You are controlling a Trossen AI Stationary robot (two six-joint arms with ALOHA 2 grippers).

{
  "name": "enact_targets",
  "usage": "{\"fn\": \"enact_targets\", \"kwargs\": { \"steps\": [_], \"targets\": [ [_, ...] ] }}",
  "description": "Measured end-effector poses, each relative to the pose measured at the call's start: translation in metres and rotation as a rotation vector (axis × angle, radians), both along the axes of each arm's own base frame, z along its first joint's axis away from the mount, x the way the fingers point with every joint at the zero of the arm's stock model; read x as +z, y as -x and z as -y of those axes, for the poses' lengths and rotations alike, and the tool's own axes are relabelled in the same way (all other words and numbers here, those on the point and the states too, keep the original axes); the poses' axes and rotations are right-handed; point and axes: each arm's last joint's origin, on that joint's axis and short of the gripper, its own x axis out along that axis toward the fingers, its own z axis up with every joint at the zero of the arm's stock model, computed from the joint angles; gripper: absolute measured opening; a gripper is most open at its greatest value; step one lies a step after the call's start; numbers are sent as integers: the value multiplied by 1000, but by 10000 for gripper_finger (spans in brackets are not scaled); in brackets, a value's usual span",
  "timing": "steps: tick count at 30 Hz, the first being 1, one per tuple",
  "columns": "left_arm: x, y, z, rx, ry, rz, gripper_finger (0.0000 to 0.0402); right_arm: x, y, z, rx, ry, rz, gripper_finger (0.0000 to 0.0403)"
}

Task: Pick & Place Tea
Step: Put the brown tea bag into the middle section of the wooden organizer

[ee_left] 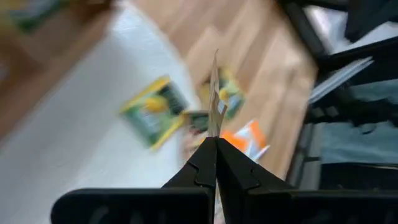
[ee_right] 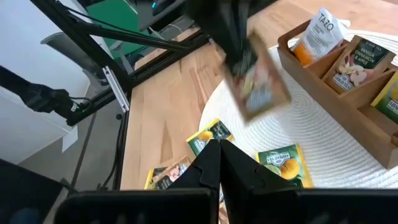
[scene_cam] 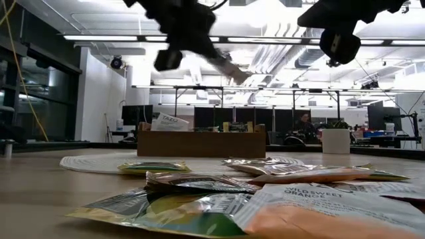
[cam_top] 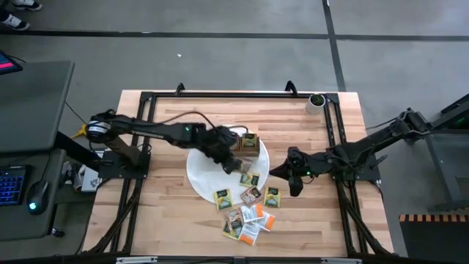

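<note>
tea packets [cam_top: 248,216] litter wooden table [cam_top: 161,213]; left gripper [cam_top: 236,163] pinches one packet [ee_right: 261,87], right gripper [cam_top: 294,183] closed empty.

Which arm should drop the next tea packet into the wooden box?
Left. The left gripper already holds a tea packet in shut jaws above the white mat, close to the wooden box. The right gripper hovers shut and empty, farther from the box.

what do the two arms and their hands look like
Both arms are dark, slim and jointed. The left arm has a small green light midway and a cable along it. The right arm is black, with a cable too. Each hand ends in two flat black fingers.
</note>
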Motion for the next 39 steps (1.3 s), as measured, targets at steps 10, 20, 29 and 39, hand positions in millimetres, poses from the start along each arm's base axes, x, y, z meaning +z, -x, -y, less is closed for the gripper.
{"fn": "enact_targets", "kwargs": {
  "steps": [10, 20, 29, 39],
  "targets": [
    [55, 27, -36, -90, -205, -147, 0, -3, 0, 0, -1, 10, -24, 0],
    [99, 28, -68, -240, -446, -167, 0, -4, 0, 2, -59, 41, -28, 0],
    [91, 11, -78, -439, -573, -373, 0, -6, 1, 3, -68, 53, -48, 0],
    [51, -19, -85, -575, -549, -502, 0, -6, 2, 3, -72, 54, -53, 0]
  ]
}}
